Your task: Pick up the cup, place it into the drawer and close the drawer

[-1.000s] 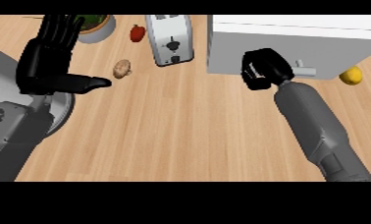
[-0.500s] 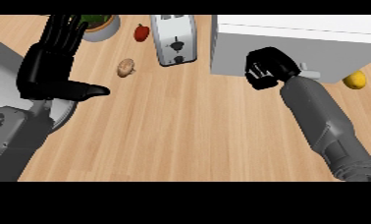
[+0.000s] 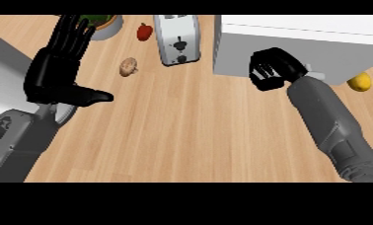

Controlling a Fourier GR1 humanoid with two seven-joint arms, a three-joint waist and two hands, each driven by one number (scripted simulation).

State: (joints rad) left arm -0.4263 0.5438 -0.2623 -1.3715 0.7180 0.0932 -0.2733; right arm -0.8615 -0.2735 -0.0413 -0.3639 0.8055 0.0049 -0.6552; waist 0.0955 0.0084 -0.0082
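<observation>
Okay, head view only. Bench [image 3: 189, 135] is light wood planks, grain running roughly 7 to 1 o'clock.

Drawer unit [image 3: 291, 41] at 2 o'clock: a pale grey boxy block with a white top, flat faces, hard edges.

Right hand [image 3: 275, 69], black and glossy, sits at the box's front face, fingers curled into a clench over something. Whether the cup is inside that grasp can't be told: the fingers hide it, and the cup shows nowhere else. A small white tab [image 3: 315, 73] pokes out just at the wrist side, touching the box front. Grey matte forearm runs off to 5 o'clock.

Left hand [image 3: 58, 73] at 9 o'clock: released, fingers straight and pointing to 12, thumb out toward 3, resting.

Around it:
- toaster [image 3: 178, 39], metallic, rectangular, two slots, at 12 o'clock, just left of the box
- red pepper [image 3: 145, 32], small and glossy, left of the toaster
- brown mushroom [image 3: 128, 66], rounded, between left hand and toaster
- grey round bowl [image 3: 107, 27] with green inside, at 11 o'clock, part hidden by the left fingertips
- yellow lemon [image 3: 358, 81], at 3 o'clock by the box's right side
</observation>
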